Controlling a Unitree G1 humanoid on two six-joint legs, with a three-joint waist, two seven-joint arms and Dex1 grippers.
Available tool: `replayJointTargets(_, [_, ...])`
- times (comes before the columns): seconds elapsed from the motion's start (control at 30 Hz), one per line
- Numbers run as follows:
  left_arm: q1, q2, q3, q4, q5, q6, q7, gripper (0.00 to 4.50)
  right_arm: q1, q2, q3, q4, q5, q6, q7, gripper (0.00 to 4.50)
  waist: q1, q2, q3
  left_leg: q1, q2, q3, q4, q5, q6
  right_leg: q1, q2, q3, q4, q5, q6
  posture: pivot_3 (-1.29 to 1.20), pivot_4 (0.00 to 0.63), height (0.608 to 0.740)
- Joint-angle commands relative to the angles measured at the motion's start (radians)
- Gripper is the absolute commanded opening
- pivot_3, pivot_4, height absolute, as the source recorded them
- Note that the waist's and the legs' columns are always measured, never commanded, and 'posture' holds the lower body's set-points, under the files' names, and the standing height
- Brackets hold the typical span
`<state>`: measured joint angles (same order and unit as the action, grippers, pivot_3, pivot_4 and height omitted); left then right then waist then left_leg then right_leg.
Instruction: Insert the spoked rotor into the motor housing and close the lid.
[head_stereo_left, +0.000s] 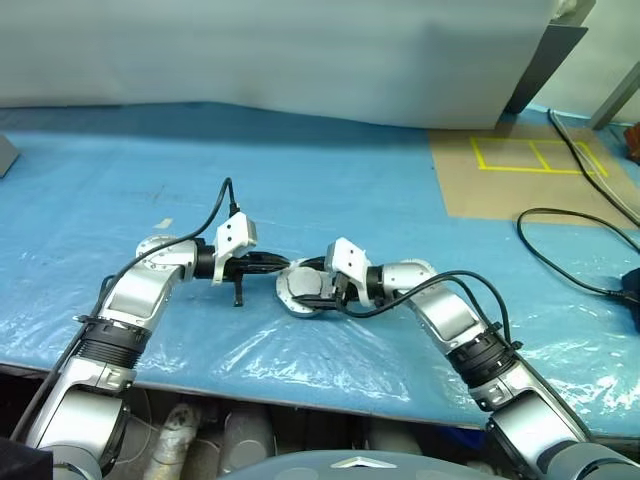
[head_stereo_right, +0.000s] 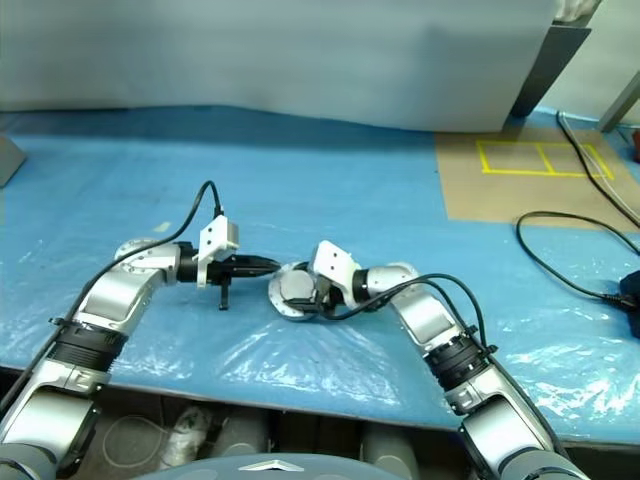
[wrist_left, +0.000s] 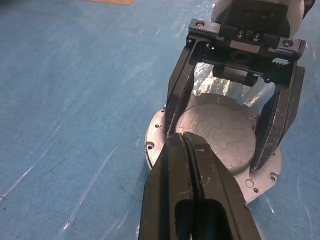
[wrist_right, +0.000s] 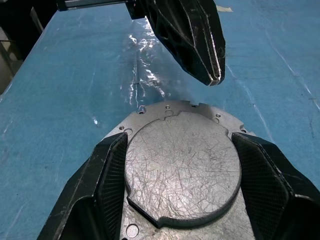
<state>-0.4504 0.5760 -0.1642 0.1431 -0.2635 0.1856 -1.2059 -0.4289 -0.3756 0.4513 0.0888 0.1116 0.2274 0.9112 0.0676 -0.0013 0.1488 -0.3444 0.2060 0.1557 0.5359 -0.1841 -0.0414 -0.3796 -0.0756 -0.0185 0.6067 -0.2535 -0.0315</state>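
The motor housing (head_stereo_left: 298, 291), a round silver metal piece with its smooth scratched face (wrist_right: 182, 160) up on a flanged plate, is held above the blue sheet near the table's front. My right gripper (head_stereo_left: 320, 292) reaches in from the right, its two pads (wrist_right: 114, 165) against opposite sides of the round face. My left gripper (head_stereo_left: 278, 265) comes from the left, shut and empty, its tip (wrist_left: 184, 136) just over the housing's rim. The spoked rotor and the lid are out of view.
The blue plastic sheet (head_stereo_left: 300, 180) covers the table. A brown board with yellow tape squares (head_stereo_left: 520, 170) lies at the back right. Black cables (head_stereo_left: 560, 265) trail along the right side. The table's front edge (head_stereo_left: 300, 385) runs just below the arms.
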Motion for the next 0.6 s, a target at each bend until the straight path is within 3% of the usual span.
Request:
replayJointTargets(0.03, [0.004,0.003,0.014,-0.035,-0.006,-0.013,0.005,0.00,0.098,-0.085,0.091,0.178,-0.166,0.028,-0.042,2.95,0.001,0.002,-0.003,0.001,0.000,0.000,0.000,0.000,0.000,0.001,0.000,0.000,0.000,0.000,0.000,0.00,0.150,0.740])
replayJointTargets(0.23, [0.010,0.003,0.016,-0.041,-0.008,-0.011,0.008,0.00,0.074,-0.032,-0.003,0.140,-0.043,0.168,-0.066,2.95,0.001,0.002,-0.004,0.001,-0.001,-0.003,-0.001,0.000,0.000,0.003,0.000,0.001,-0.002,0.000,0.001,0.00,0.150,0.740])
replayJointTargets(0.6, [0.012,-0.003,0.015,-0.032,-0.008,-0.021,0.013,0.00,0.103,-0.013,0.048,0.042,-0.050,0.288,-0.071,2.95,0.001,0.001,-0.005,-0.003,0.000,-0.003,-0.004,0.000,0.000,-0.004,0.000,0.001,-0.003,-0.001,0.001,0.00,0.150,0.740])
